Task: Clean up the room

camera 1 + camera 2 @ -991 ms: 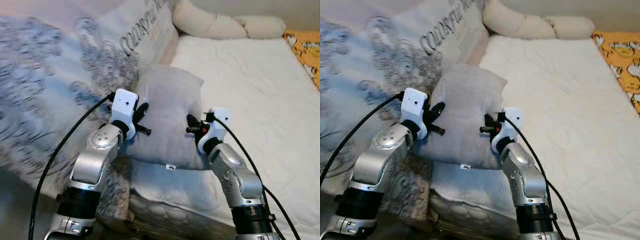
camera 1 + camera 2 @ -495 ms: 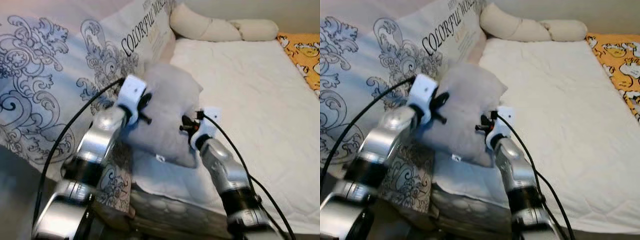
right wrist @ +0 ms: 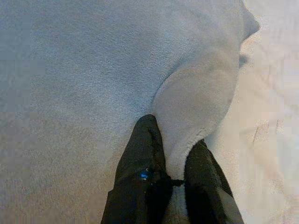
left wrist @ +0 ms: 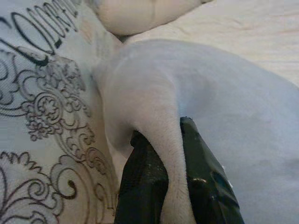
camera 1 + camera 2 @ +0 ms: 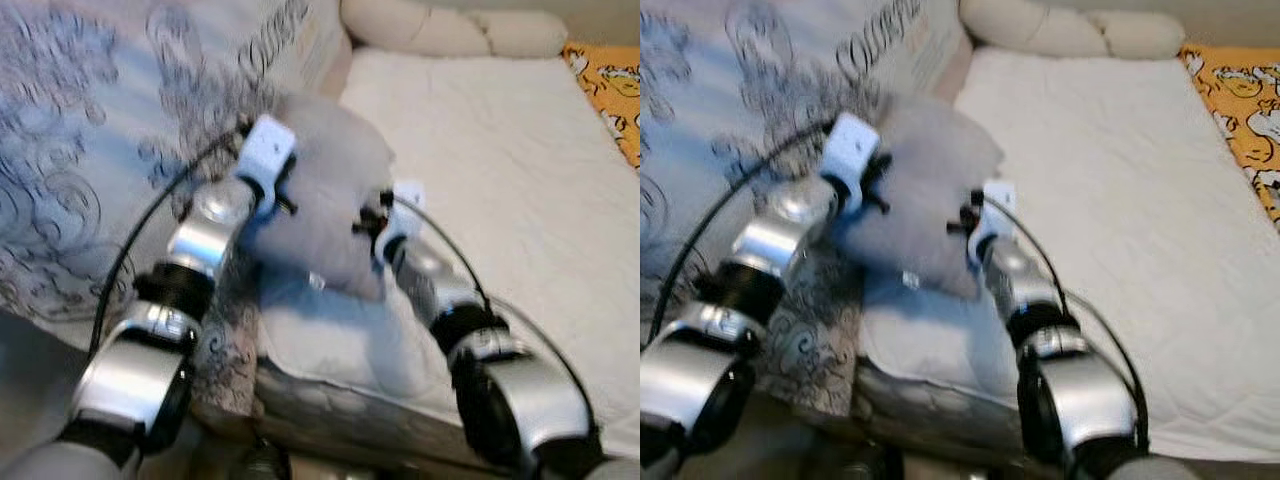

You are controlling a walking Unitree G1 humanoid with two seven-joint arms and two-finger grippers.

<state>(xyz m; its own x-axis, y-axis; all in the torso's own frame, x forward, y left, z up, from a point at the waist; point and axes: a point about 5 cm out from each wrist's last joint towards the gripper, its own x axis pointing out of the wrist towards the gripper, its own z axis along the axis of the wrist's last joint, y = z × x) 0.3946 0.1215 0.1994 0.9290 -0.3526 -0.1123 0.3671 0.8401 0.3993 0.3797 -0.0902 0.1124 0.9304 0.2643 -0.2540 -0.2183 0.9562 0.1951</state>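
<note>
A soft grey pillow (image 5: 325,200) hangs between my two arms above the near edge of the bed. My left gripper (image 5: 283,197) is shut on the pillow's left edge, with a fold of grey fabric pinched between its black fingers (image 4: 145,177). My right gripper (image 5: 368,222) is shut on the pillow's right edge, its fingers (image 3: 140,163) clamped on a fabric fold. The eye views are blurred.
A large patterned pillow with black lettering (image 5: 90,150) leans at the left, close to the left arm. A white quilted mattress (image 5: 500,170) spreads to the right, with a cream bolster (image 5: 440,30) at the far end and an orange printed cloth (image 5: 610,85) at the far right.
Both arms have stretched forward and carried the grey pillow a little farther over the bed. The camera has dipped and the picture has blurred. Both grips are unchanged.
</note>
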